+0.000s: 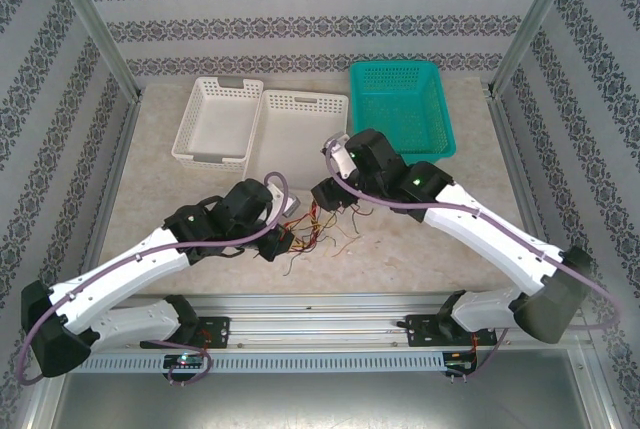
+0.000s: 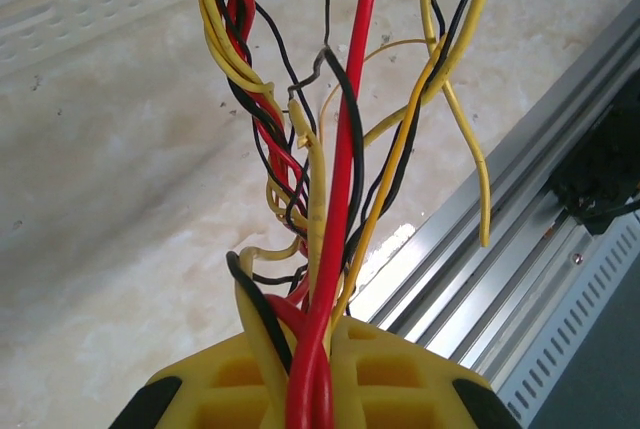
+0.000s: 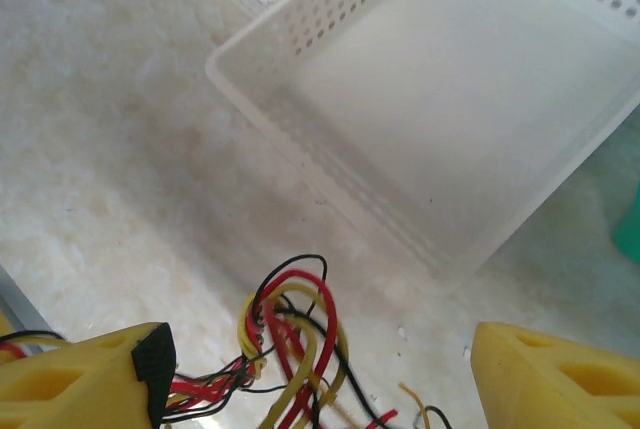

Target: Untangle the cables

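Though near basket (image 3: 300, 164), cables (image 3: 290, 334) seemingly outside.

cables (image 2: 345, 179) cut off by left wrist view's top edge, white basket (image 3: 450, 99) cropped at left

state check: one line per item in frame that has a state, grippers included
cables: tangled in one bunch, one end clamped
left gripper: shut on the cables
right gripper: open, holding nothing, cables below it
left white basket: upright, empty
middle white basket: upright, empty
green basket: upright, looks empty
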Available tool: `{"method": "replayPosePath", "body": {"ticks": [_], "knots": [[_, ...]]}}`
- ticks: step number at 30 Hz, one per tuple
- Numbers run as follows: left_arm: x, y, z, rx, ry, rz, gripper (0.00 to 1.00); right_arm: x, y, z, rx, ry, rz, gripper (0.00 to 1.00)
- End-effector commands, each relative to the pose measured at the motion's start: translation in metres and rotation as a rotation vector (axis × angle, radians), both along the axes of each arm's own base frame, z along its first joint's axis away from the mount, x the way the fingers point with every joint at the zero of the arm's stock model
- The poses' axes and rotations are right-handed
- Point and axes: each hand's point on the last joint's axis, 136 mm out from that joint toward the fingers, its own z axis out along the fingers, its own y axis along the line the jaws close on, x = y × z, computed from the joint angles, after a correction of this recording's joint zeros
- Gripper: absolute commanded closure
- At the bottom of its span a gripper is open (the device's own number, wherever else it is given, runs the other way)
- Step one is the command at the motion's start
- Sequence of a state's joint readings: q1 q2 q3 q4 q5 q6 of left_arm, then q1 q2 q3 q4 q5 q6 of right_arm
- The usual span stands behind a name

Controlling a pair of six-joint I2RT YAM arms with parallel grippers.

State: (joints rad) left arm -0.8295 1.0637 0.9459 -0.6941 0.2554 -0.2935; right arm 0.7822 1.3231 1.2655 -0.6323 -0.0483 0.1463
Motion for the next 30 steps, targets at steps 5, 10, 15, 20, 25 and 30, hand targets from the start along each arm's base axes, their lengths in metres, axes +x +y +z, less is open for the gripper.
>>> {"method": "replayPosePath", "body": {"ticks": [5,10,15,20,25,30], "knots": [[-0.006,-0.005,0.009,0.041,-0.049,-0.08,1.0,-0.004,0.014,-0.023,0.026,0.124,0.094,0.28],[-0.003,-0.002,0.011,0.057,-0.074,-0.076,1.0,-0.012,0.015,-0.036,0.042,0.192,0.104,0.31],[0.003,0.004,0.019,0.08,-0.121,-0.055,1.0,-0.021,0.007,-0.049,0.078,0.248,0.087,0.32],[0.006,0.003,0.018,0.092,-0.127,-0.058,1.0,-0.029,0.01,-0.053,0.146,0.299,0.103,0.35],[0.004,-0.001,0.018,0.073,-0.118,-0.068,1.0,-0.025,0.011,-0.057,0.148,0.308,0.089,0.42],[0.003,0.0,0.017,0.074,-0.116,-0.071,1.0,-0.02,0.011,-0.054,0.158,0.283,0.071,0.6]]}}
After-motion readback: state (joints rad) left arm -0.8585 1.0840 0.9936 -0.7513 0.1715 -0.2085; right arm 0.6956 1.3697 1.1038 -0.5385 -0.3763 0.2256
